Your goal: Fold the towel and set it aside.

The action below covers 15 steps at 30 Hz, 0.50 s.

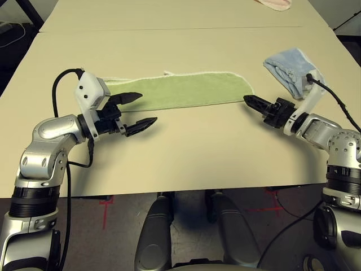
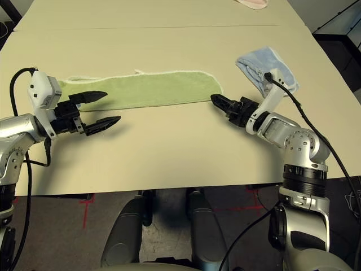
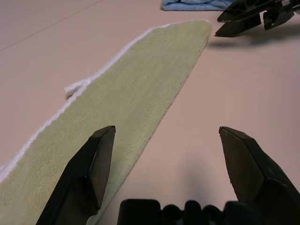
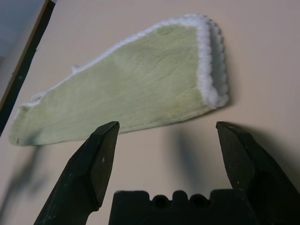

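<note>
The towel [image 1: 180,90] is light green with white edging and lies flat on the table as a long folded strip running left to right. At its left end my left gripper [image 1: 148,108] stands open. One finger [image 3: 93,164] is over the strip's near edge and the other is over bare table. My right gripper [image 1: 248,101] is open too, pointing at the towel's right end [image 4: 206,70] from just short of it. Nothing sits between either pair of fingers. The right gripper's black fingertips [image 3: 229,26] also appear in the left wrist view, beyond the towel's far end.
A crumpled light blue towel [image 1: 290,66] lies at the right, just behind my right wrist. A pink cloth [image 1: 274,4] lies at the far edge. A seam [image 1: 169,29] crosses the table behind the towel. Bare tabletop [image 1: 197,152] stretches from the towel to the front edge.
</note>
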Available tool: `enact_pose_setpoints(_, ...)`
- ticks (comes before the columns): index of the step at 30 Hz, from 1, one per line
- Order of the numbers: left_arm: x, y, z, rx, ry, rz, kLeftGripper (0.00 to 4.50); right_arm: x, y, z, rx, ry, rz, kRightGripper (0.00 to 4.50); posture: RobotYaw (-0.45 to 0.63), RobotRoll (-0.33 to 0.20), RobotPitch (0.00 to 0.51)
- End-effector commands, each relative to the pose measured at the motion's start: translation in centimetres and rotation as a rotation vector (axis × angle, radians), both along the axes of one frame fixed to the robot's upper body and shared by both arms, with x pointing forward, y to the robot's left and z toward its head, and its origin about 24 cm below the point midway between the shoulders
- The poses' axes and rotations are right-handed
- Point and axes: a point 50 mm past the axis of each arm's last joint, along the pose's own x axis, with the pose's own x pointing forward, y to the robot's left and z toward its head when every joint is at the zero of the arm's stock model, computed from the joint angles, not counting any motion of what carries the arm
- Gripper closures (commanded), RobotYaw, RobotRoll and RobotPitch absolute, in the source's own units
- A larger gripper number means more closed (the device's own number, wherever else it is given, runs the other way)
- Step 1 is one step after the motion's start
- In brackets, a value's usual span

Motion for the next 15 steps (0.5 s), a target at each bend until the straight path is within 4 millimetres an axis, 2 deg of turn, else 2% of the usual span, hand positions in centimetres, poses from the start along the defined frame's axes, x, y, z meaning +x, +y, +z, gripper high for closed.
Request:
enact_pose_setpoints(1, -0.2, -0.4, -0.1, 0.004, 0.008, -0.022, 0.02, 0.4, 0.9, -1.0, 0.008, 0.050, 0.007, 0.02, 0.03, 0.000, 0.242)
enact_pose_setpoints(8, -0.3, -0.3, -0.1, 0.007, 0.009, -0.019, 0.02, 1.7, 1.1, -0.8, -0.004, 0.035, -0.081, 0.02, 0.03, 0.000, 0.245)
enact_pose_setpoints(15, -0.4, -0.2, -0.1, 0.010, 0.013, -0.015, 0.02, 2.1, 0.5, -0.8, -0.006, 0.047, -0.150, 0.02, 0.03, 0.000, 0.246)
